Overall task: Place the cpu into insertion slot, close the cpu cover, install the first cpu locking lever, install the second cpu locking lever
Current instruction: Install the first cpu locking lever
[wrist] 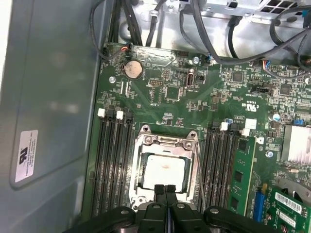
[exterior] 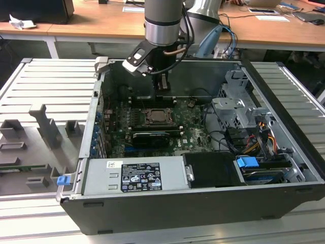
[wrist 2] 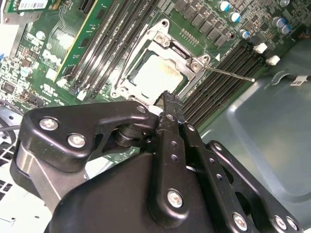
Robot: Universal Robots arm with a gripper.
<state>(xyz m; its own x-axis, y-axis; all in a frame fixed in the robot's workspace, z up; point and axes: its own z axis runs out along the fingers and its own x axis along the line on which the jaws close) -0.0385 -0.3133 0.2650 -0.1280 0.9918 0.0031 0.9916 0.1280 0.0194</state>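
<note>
1. The arm reached down into the open computer case (exterior: 284, 168). Its gripper (exterior: 161, 89) hung over the far part of the green motherboard (wrist: 160, 97), about midway between the exterior view's left and right.
2. The gripper's fingers (wrist: 159, 190) were pressed flat together with nothing between them, so it was closed and empty.
3. The cpu (wrist: 164, 170) already lay in the insertion slot (exterior: 157, 118), its pale top showing through the cut-out.
4. The cpu cover (wrist: 163, 141) looked folded down flat around the chip, so I took the first two steps as done.
5. In both wrist views the fingertips sat at one edge of the socket. I couldn't tell whether they touched it or hovered just above.
6. In the second wrist view one thin wire locking lever (wrist 2: 228, 73) stuck out from a socket corner across the black memory slots (wrist 2: 214, 94) towards the case wall. It looked unlatched to me. I couldn't judge the other lever.
7. My reading was that the lever work was in hand. It would call for a fine, steady push on a slim springy wire, down and sideways under its catch, without slipping onto the memory slots beside it.
</note>
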